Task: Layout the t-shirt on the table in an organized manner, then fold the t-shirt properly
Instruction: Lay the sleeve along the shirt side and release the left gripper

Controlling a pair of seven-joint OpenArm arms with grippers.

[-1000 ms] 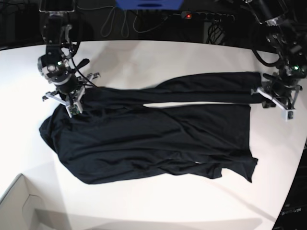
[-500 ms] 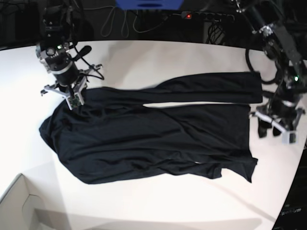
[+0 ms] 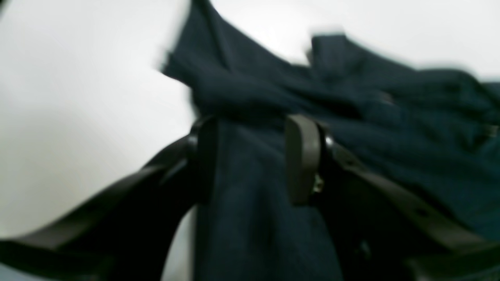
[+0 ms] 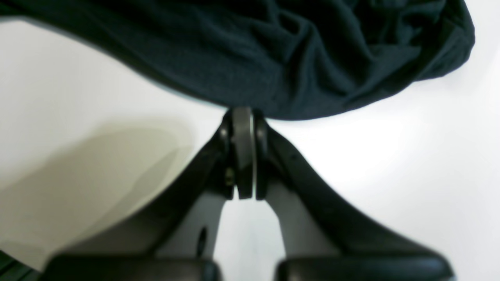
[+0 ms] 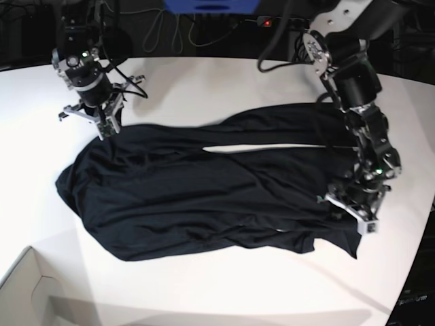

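left arm has swung from the far edge to the plain black soft t-shirt [image 5: 204, 197] hem; its fingers [image 3: 302, 158] stand half open over cloth, holding nothing. right fingers [image 4: 243, 152] stay shut on nothing just off the shirt edge above the white counter [image 5: 224, 81]. spreading continues; folding not started.

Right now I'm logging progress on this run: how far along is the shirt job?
Early. Done: the t-shirt lies spread lengthwise on the table, though wrinkled, with one strip doubled along its far edge. In hand: the right tool is shut on nothing just off the shirt's edge, and the left tool stands open over the cloth at the opposite end. Left: smoothing it flat, then every proper fold.
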